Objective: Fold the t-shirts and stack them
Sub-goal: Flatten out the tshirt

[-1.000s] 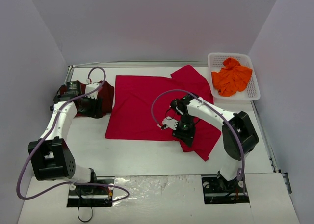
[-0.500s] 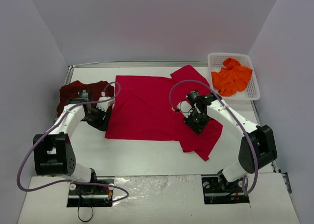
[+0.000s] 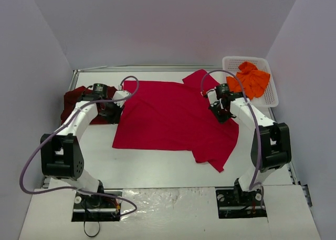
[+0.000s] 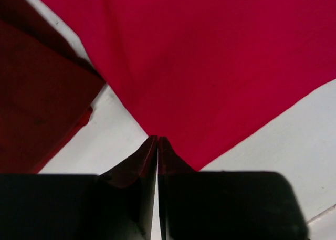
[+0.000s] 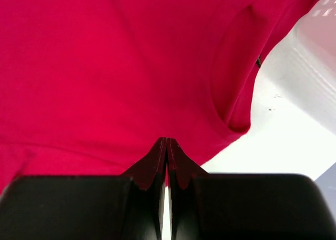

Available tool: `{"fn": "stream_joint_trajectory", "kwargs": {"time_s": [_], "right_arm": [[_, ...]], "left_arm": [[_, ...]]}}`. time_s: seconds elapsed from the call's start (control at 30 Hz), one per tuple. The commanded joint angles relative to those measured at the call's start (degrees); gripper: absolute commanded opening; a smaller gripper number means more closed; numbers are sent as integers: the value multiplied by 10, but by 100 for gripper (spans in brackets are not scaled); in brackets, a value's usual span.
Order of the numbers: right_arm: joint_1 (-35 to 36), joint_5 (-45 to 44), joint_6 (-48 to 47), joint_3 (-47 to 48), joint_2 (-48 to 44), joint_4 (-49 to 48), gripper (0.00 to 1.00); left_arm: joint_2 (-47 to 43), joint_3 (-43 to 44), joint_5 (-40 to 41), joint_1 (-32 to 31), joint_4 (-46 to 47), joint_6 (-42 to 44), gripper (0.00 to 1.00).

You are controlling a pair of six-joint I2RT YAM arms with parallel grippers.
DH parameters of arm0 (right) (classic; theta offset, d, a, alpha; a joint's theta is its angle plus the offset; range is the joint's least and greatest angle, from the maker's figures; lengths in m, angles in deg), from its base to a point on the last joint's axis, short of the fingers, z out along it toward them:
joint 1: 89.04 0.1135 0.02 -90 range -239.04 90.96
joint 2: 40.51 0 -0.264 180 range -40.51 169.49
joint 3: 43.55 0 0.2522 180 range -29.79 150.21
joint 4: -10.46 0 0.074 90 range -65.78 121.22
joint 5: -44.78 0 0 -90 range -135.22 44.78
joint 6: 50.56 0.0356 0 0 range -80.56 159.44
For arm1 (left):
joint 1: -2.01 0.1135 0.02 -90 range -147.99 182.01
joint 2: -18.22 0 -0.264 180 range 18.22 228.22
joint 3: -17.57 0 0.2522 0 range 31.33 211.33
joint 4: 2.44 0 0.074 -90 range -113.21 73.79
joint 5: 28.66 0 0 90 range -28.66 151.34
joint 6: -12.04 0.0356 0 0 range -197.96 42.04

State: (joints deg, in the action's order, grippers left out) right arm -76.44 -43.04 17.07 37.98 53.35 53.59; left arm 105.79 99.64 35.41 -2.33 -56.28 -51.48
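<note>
The bright red t-shirt lies spread flat mid-table, one sleeve trailing toward the front right. My left gripper is at its left edge; in the left wrist view the gripper is shut above the red cloth's edge. My right gripper is at the shirt's right side; the right wrist view shows the gripper shut above the red cloth beside the neck opening. The dark maroon t-shirt lies folded at the far left. The orange t-shirt is crumpled in the basket.
The white lattice basket stands at the back right corner, its wall close to my right gripper. The maroon shirt lies just left of my left gripper. Walls enclose the table on three sides.
Both arms swung toward the back of the table. The left gripper went from the maroon shirt to the red shirt's left edge, the right one to its right edge, and both closed.
</note>
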Motion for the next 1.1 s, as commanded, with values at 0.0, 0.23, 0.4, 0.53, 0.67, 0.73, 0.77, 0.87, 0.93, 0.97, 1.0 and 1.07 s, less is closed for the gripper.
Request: {"fn": "stream_joint_trajectory", "kwargs": {"time_s": [0.0,0.23,0.4,0.53,0.67,0.73,0.77,0.87,0.93,0.97,1.0,1.07], "right_arm": [[-19,-2,18,25,19,-18,0],[-35,16,27,11,34,-47,0],[-49,31,28,9,33,-58,0],[-51,40,25,-3,34,-67,0],[-52,40,22,-18,49,-76,0],[-52,37,22,-23,54,-77,0],[-52,35,21,-24,56,-78,0],[-52,32,21,-25,62,-79,0],[-53,26,20,-26,65,-79,0],[-53,20,21,-26,69,-80,0],[-53,19,22,-26,69,-81,0],[-54,13,26,-21,71,-81,0]], "left_arm": [[50,28,-25,-10,10,-11,3],[130,64,-2,-47,7,-18,2],[173,76,4,-58,16,-29,2],[196,73,15,-63,16,-33,2],[211,71,28,-65,13,-30,2],[220,73,33,-66,13,-32,2],[223,73,33,-67,15,-33,2],[235,74,46,-72,17,-37,2],[244,77,62,-73,17,-45,2],[246,77,66,-73,17,-48,2],[248,77,69,-73,17,-50,2],[251,72,71,-73,18,-52,2]]}}
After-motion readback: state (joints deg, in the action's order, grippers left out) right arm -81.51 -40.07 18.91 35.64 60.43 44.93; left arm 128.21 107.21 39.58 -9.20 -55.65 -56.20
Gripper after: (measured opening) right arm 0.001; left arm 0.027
